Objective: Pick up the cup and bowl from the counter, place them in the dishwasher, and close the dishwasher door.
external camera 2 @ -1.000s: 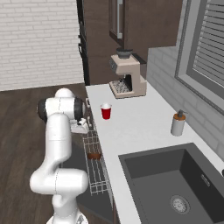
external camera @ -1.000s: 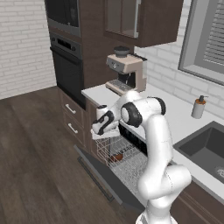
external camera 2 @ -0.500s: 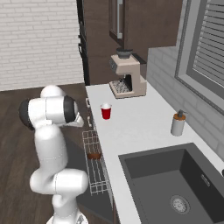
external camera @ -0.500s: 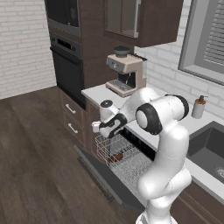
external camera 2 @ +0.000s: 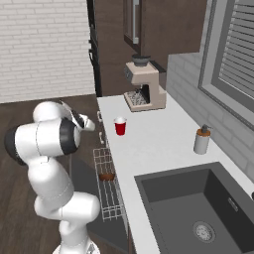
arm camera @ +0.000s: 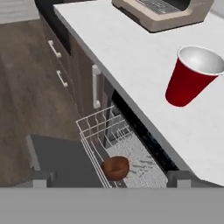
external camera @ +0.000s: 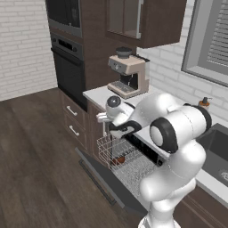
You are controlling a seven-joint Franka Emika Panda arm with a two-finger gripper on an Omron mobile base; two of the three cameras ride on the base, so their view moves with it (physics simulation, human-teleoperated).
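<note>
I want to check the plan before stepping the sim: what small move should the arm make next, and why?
Probably swing the gripper toward the cup and get above its rim. The bowl already sits in the dishwasher's pulled-out rack, while the cup stands upright on the counter near the coffee machine, untouched, and the dishwasher door is down.

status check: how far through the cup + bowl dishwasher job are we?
Done: the bowl lies in the pulled-out white rack of the dishwasher. In hand: nothing that I can see; the pincer looks down over the rack and the counter, its tips barely in view. Left: the cup stands upright on the counter by the coffee machine, and the dishwasher door is down.
</note>
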